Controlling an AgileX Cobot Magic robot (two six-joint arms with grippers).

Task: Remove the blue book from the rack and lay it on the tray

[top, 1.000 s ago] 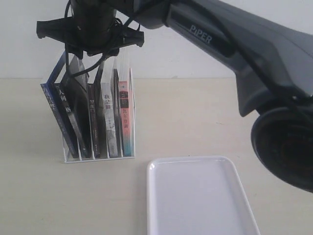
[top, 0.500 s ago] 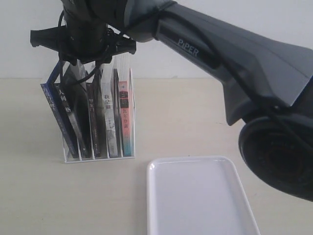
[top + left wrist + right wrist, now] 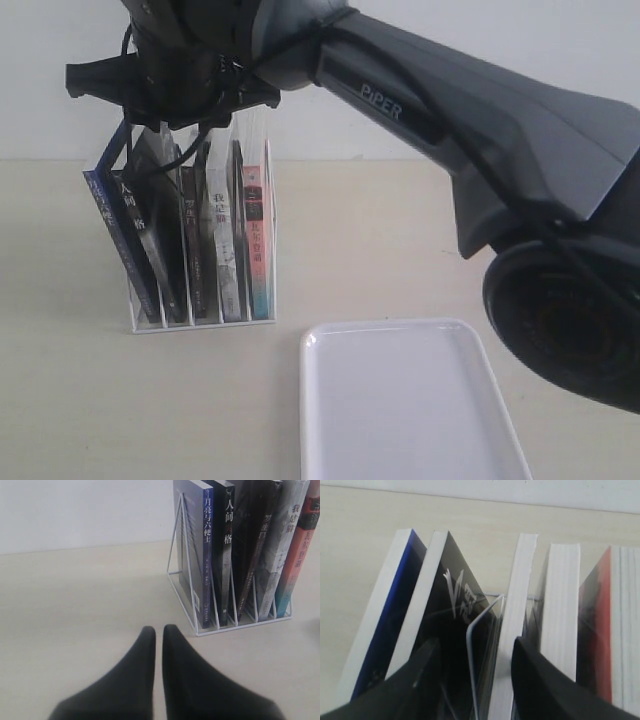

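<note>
Leaning thin blue book (image 3: 207,540) (perhaps glossy)

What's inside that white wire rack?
Five books stand in the rack: the blue book leaning at one end, a pink-spined book at the other. The right gripper above covers some of their tops.

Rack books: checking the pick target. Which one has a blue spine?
The blue book, at the rack's left end in the exterior view; the other books show black, grey or pink spines.
</note>
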